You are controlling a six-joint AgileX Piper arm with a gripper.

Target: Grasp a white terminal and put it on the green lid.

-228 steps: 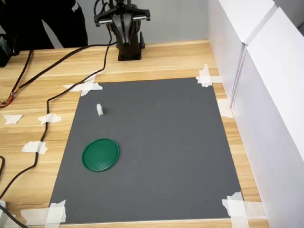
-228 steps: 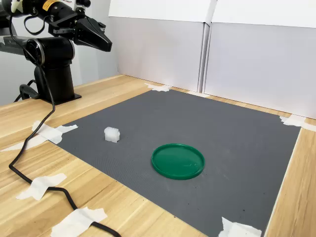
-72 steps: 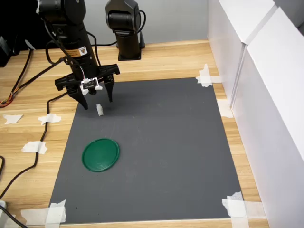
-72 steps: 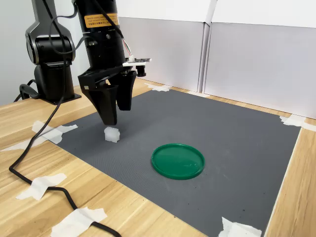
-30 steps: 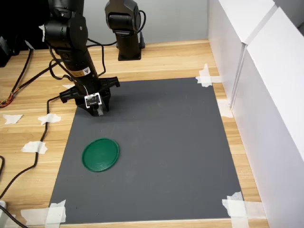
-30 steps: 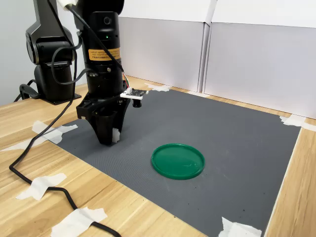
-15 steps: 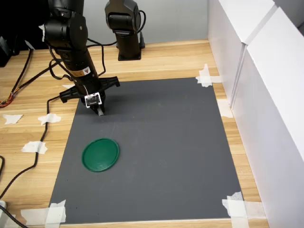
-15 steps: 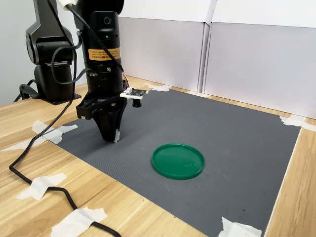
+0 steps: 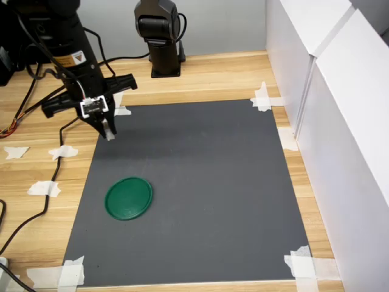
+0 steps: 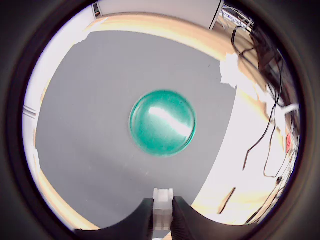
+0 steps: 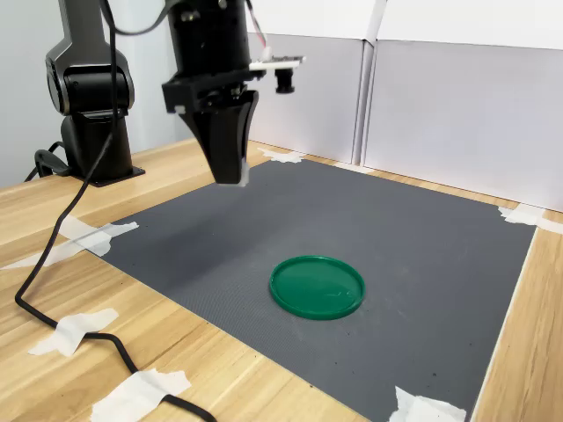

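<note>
Lifted off mat since earlier | tool (image 10: 162, 220) clenched on white terminal (image 10: 163, 209) | seemingly upright

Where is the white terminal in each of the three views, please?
First exterior view: the terminal is between the gripper fingertips, lifted over the mat's upper left corner, above the green lid.
Second exterior view: at the gripper tip, upper left of centre, only a pale sliver shows.
Wrist view: bottom centre, clamped between the two fingers.
Shared landmark: the green lid, seen in all three views.
</note>
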